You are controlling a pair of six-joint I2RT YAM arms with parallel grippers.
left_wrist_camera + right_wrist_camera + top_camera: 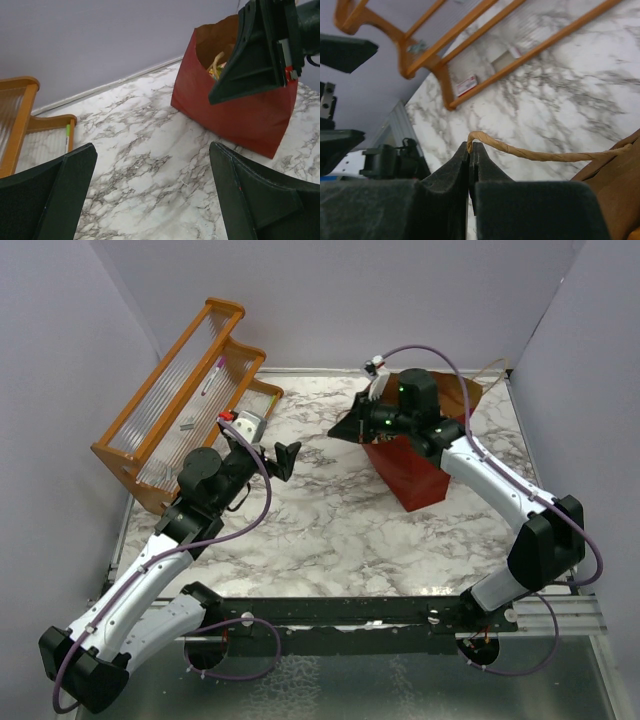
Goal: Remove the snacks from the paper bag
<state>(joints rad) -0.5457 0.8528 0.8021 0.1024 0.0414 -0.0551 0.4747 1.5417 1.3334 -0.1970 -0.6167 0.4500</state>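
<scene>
Right hand pinches paper bag's twine handle; left hand gapes; snacks seemingly inside.

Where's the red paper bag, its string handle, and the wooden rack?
paper bag (225,117): left wrist view, on its red outer side wall.
string handle (540,155): right wrist view, on the middle of the twine.
wooden rack (222,310): top view, on the far end of its top rail.

Marble table, red paper bag, wooden rack
</scene>
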